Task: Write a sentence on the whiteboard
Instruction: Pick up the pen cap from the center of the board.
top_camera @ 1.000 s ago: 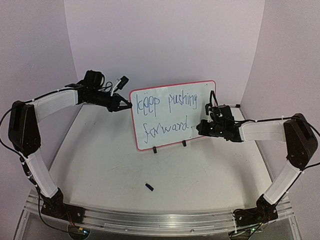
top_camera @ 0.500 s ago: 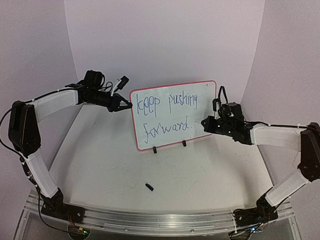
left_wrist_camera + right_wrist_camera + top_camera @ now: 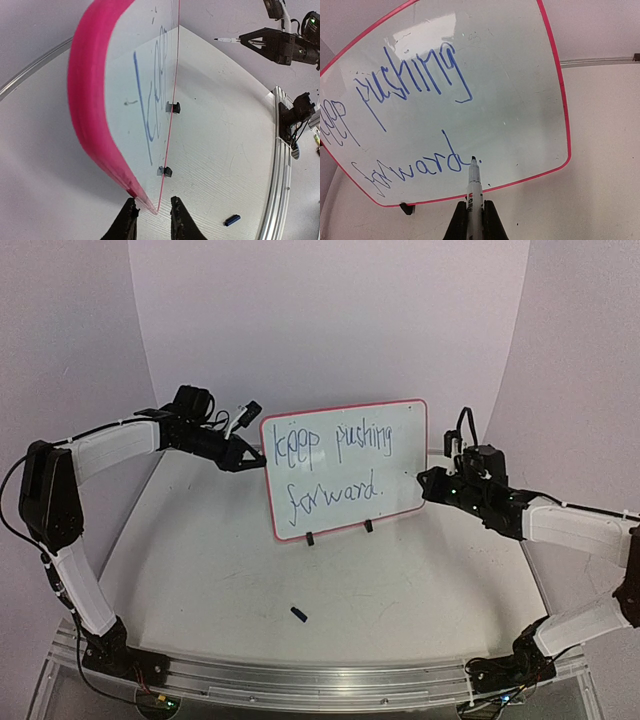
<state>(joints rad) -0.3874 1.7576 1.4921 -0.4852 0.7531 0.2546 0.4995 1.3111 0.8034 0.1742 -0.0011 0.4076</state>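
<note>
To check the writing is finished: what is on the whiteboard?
The whiteboard carries the sentence "keep pushing forward." in blue, on two lines. The lettering is uncovered; the back face is hidden.

Left fingers [image 3: 129, 223] slightly parted, right fingers [image 3: 459, 223] clamped.

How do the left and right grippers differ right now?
The left gripper has its fingers slightly apart, straddling the whiteboard at its side rim, with a gap showing on one side. The right gripper has its fingers shut on a marker. The left gripper sits at the board's edge, while the right gripper holds the marker tip clear of the surface. Both point toward the board.
</note>
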